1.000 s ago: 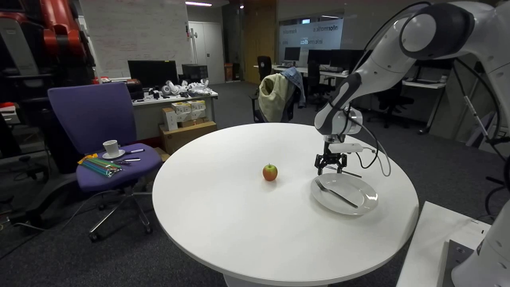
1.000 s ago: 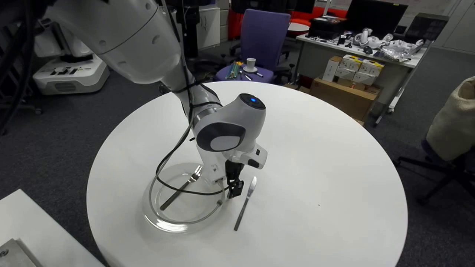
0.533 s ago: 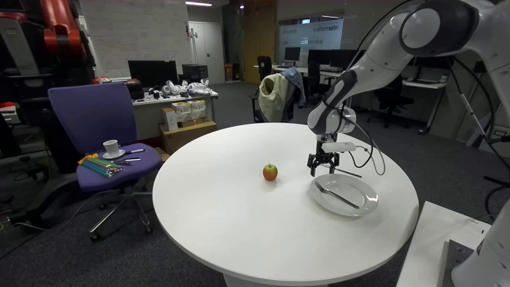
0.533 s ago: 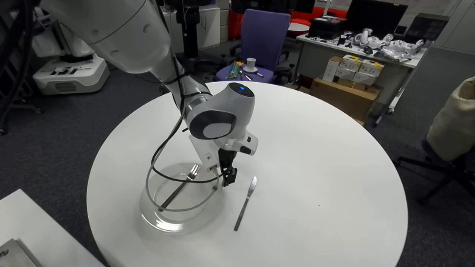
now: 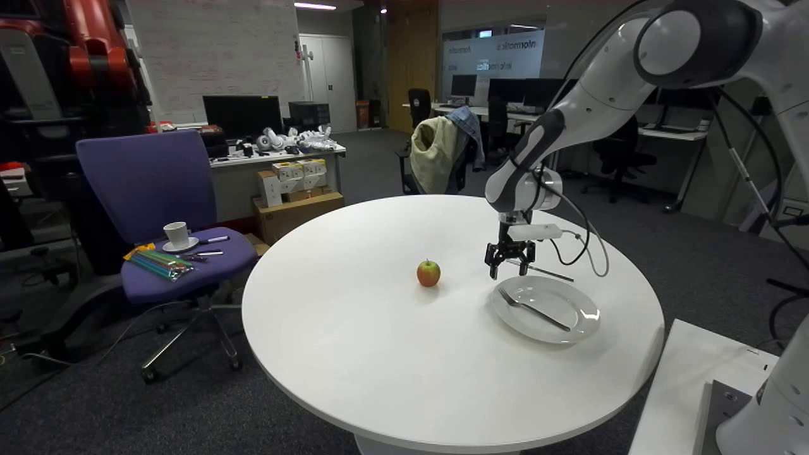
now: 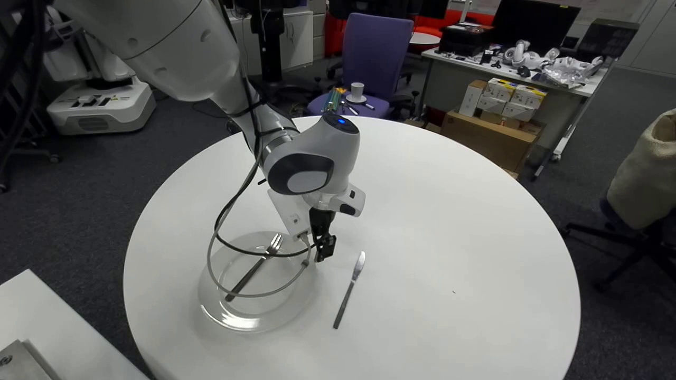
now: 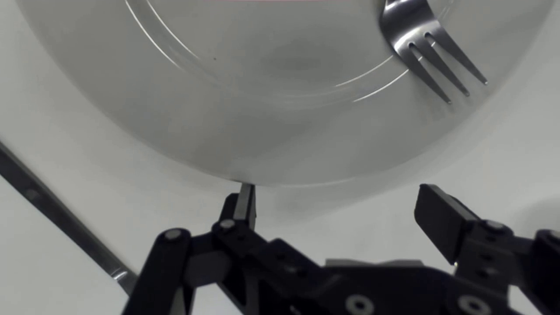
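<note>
My gripper (image 5: 508,273) is open and empty, fingers pointing down over the white round table. In the wrist view the gripper (image 7: 335,186) stands just outside the rim of a glossy plate (image 7: 280,135). The left finger (image 7: 245,203) meets the rim in the picture; I cannot tell whether it touches. A metal fork (image 7: 411,26) lies on the plate, tines toward the rim. A knife (image 6: 348,295) lies on the table beside the plate and gripper; it also shows in the wrist view (image 7: 57,214). A red-green apple (image 5: 428,273) stands apart from the gripper.
The round table (image 5: 354,354) fills the middle. A purple chair (image 5: 148,183) holds a white cup (image 5: 177,234) on a saucer, and pens. A side table (image 5: 695,373) stands by the arm's base. Cables (image 6: 222,243) hang from the arm over the plate.
My gripper has moved a little toward the apple's side and away from the knife, slowing in the last half second. It stays open. The plate and fork have shifted very slightly.
</note>
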`<state>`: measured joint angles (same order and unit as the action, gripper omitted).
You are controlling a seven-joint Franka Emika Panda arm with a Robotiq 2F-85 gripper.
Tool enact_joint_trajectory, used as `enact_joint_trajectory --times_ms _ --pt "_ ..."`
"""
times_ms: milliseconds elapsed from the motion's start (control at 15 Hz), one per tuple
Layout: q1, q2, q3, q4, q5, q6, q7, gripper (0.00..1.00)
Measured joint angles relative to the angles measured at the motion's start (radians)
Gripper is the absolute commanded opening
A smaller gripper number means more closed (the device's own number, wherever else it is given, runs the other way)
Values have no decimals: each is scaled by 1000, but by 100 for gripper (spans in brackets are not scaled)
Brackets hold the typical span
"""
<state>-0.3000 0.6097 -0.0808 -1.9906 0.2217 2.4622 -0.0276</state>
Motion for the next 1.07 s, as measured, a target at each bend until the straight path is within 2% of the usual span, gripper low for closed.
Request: enact_joint_trajectory --times_ms 267,600,1067 --pt "-1 -4 1 0 0 0 -22 100" --pt "8 -98 4 -11 -73 -4 -161 100" --pt "19 -261 -3 -19 -241 -329 -324 100"
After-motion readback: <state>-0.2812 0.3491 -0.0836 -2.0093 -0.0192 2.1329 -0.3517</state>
